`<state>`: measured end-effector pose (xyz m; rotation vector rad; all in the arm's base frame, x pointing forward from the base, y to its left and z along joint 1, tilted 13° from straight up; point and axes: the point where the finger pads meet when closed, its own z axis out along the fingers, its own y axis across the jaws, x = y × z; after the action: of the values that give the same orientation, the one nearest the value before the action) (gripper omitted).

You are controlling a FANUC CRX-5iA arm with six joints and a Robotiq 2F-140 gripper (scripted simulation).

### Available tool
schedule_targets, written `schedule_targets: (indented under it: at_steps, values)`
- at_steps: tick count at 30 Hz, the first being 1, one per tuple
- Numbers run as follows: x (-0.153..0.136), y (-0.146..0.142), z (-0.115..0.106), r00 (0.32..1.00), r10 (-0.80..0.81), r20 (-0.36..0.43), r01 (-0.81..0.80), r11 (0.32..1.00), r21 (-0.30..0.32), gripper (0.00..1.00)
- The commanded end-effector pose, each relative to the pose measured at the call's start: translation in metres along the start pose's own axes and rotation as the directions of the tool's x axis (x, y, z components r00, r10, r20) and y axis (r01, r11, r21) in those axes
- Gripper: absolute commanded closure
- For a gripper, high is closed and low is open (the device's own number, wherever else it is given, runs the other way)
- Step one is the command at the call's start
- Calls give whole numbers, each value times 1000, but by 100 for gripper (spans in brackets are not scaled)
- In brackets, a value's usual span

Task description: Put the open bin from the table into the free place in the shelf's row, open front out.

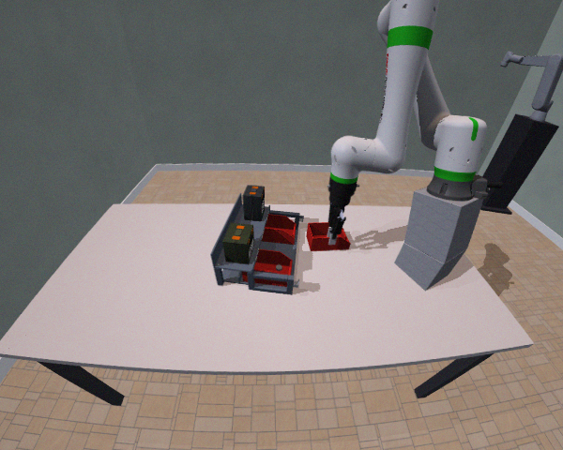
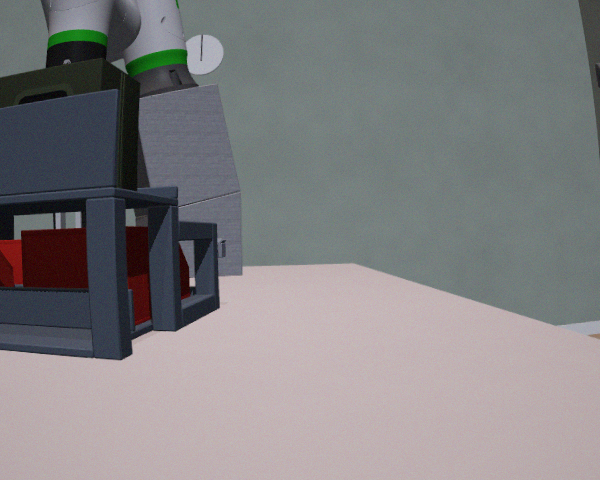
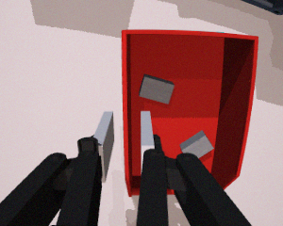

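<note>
Pale bench (image 1: pixel 174 314) (image 2: pixel 393 387) (image 3: pixel 38 94) is bearing the loaded red bin (image 1: pixel 319 244) (image 3: pixel 198 101) beneath the hand (image 1: pixel 333 237) (image 3: pixel 126 146), whose parted fingers are straddling its side wall without gripping; grasping, lifting and seating it in the shelf (image 1: pixel 227 230) (image 2: pixel 106 279) beyond are all remaining.

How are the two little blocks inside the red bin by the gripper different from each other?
The darker block lies in the upper part of the wrist picture, while the lighter block lies lower and farther right. They're turned differently too: the darker block slants down to the right, and the lighter block slants up to the right. Both are gray and sit inside the red bin.
</note>
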<state>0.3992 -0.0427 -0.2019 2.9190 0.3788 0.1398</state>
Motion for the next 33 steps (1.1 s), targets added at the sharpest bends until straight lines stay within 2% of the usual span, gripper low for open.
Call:
schedule_targets:
  at_steps: [1,33]
  values:
    - [0,0,4,1000,1,-16,-1,1000,-4,85]
    - [0,0,8,1000,1,-16,-1,1000,-4,85]
